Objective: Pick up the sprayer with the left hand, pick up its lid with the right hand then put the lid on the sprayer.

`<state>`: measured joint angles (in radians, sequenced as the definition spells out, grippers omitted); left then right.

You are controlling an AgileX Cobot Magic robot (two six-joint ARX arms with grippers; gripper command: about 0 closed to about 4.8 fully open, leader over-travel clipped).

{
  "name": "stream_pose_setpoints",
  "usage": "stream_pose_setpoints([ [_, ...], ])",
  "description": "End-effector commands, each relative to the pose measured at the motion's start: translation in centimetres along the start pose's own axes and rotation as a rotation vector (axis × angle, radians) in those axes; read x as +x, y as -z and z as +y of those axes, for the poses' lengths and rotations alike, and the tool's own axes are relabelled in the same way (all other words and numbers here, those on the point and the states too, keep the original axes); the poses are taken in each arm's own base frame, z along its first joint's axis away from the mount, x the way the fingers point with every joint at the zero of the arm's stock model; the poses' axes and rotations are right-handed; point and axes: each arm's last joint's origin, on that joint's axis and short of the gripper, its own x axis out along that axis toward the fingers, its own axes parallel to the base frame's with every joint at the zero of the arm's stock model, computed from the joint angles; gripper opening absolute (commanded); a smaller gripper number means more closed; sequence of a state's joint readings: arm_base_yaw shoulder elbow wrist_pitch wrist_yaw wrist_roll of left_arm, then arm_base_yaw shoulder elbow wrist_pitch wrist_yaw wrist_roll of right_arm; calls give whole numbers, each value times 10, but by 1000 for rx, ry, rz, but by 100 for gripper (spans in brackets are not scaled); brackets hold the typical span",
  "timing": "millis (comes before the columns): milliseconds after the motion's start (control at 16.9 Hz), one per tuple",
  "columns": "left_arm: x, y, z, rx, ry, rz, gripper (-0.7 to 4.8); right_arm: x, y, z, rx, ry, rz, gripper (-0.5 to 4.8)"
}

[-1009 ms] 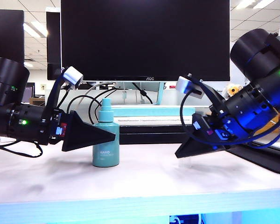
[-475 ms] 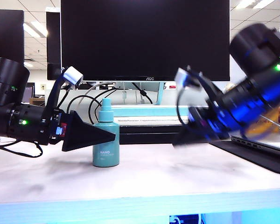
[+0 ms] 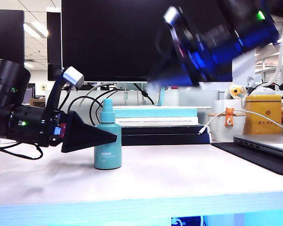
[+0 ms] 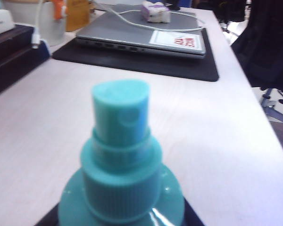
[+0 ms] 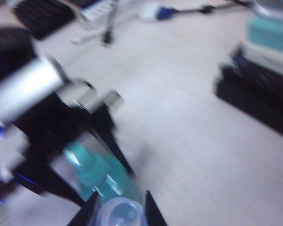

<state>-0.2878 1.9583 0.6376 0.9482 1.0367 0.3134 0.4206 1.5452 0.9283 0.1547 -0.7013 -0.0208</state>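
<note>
1. Teal sprayer [image 3: 107,140] stands upright on the white table [image 3: 179,179], left of centre, in front of the monitor [image 3: 146,40]. Base looks to be on the surface; not visibly lifted.
2. Left hand [image 3: 106,137] comes in level from the left with its jaws about half open around the bottle's upper body. Black jaw edges show flanking the shoulder in the left wrist view; reads as gripped.
3. Right hand [image 3: 155,77] is up high, right of centre, in front of the monitor and motion-blurred. Jaws are narrowly set, pinching the clear lid [image 5: 120,212] between the tips.
4. Progress, my read: both pickups effectively done. Left: bring the lid over the nozzle [image 4: 121,113], line it up, push it on.
5. View differences:
   - Exterior: the only view of both arms and the gap between them. Lid not discernible there because of blur.
   - Left wrist: close-up of the bare nozzle, no cap on it. Also laptop [image 4: 141,40] on a black mat [image 4: 179,70] at the top.
   - Right wrist: the only view showing the lid, with sprayer and left hand beyond it. Blurred, so lid orientation is unclear.
</note>
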Motion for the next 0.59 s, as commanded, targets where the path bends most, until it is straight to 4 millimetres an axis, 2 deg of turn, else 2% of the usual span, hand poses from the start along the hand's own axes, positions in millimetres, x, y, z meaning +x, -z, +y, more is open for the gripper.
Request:
stream_pose_setpoints([
  [59, 3, 4, -3, -40, 23, 17, 232, 2, -18, 10, -5, -62, 9, 107],
  [178, 7, 1, -3, -40, 58, 12, 232, 7, -26, 19, -21, -102, 9, 107],
  [356, 16, -5, -2, -24, 87, 4, 232, 15, -25, 30, -41, -117, 27, 107],
  [593, 26, -8, -8, -24, 145, 3, 232, 18, -18, 29, -69, -91, 75, 107],
])
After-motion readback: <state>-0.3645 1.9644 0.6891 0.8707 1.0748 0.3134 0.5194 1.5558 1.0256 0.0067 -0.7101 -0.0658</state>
